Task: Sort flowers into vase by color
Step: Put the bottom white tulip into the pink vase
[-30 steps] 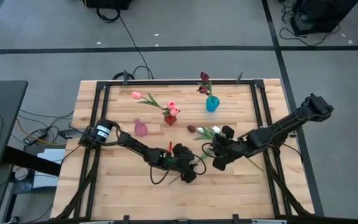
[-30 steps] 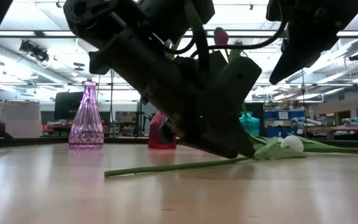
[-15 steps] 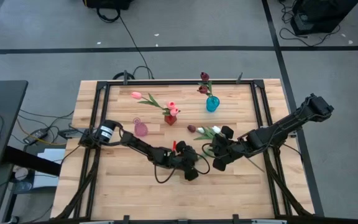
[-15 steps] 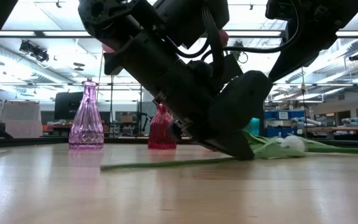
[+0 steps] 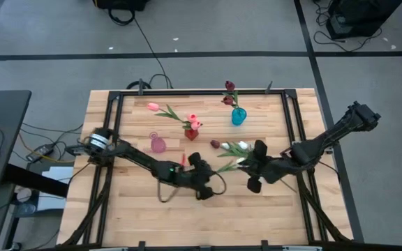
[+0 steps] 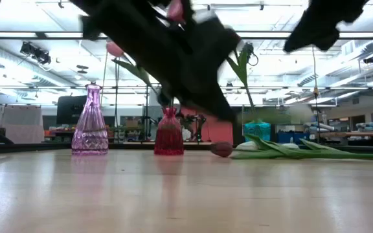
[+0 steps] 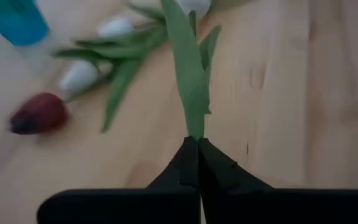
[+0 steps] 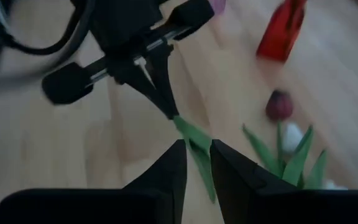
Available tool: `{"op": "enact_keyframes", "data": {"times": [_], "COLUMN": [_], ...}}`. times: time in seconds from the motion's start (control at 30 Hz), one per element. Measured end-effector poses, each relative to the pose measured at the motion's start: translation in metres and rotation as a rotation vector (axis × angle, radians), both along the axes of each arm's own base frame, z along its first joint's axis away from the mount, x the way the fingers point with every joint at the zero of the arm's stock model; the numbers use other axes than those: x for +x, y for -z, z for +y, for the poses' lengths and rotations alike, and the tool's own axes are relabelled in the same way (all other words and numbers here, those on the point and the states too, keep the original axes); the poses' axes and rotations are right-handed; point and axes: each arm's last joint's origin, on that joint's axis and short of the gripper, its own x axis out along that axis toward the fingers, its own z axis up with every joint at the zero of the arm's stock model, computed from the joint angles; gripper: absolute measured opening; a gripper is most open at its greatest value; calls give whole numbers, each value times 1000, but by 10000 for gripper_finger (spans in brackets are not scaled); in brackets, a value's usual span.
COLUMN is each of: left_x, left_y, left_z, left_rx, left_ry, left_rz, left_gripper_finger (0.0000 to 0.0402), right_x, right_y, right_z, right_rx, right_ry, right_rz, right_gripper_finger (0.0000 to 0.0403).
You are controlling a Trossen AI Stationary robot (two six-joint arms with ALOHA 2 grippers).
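My left gripper (image 5: pixel 217 169) (image 7: pixel 197 144) hangs at the table's middle, shut on a white tulip's (image 7: pixel 194 5) green stem (image 5: pixel 227 166). My right gripper (image 5: pixel 251 169) (image 8: pixel 197 158) faces it from the right, slightly open. In the right wrist view the stem (image 8: pixel 194 140) runs into the gap between its fingers. Two white tulips (image 7: pixel 79 74) and a maroon one (image 7: pixel 39 114) lie flat on the table. The red vase (image 5: pixel 191 132) holds pink tulips, and the blue vase (image 5: pixel 238 116) holds maroon ones. A pink vase (image 5: pixel 158 144) stands upright. My left gripper pinches the tulip's stem (image 7: pixel 196 127) between its two fingertips, at the leaf and well below the head. The fingers slant down from the table's left, along the stem. The flower sticks out ahead of them, clear of the table. Whether my right gripper touches the stem, I cannot tell.
The three vases stand in the table's far half. The loose tulips (image 6: pixel 238 149) lie just beyond the two grippers. A black frame (image 5: pixel 117 97) runs round the table's edges. Bare wood (image 5: pixel 145 209) lies at the near left.
My left gripper has shut on the stem that lay on the table and risen with it. The whole flower has come up off the wood. My right gripper has drawn back a little toward the table's right edge.
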Motion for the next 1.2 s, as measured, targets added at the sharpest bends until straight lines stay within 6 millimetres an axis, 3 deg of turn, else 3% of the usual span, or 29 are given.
{"op": "enact_keyframes", "data": {"times": [0.27,0.5,0.73,0.93,1.2], "left_x": [-75,-122,-159,-169,-159], "left_y": [-22,-36,-62,-71,-63], "left_z": [13,10,0,2,3], "left_rx": [-113,-134,31,73,5], "left_ry": [18,96,156,136,123], "left_rz": [-353,-620,-813,-835,-811], "left_gripper_finger": [1,0,0,0,0], "right_x": [-19,-3,6,20,65], "right_y": [-20,-8,-1,-2,-2], "right_z": [5,11,11,13,16], "right_rx": [-71,-75,-89,-76,-166], "right_ry": [27,7,4,-39,-151], "right_rz": [-135,-109,-91,-154,-379], "right_gripper_finger": [80,80,79,77,80]}}
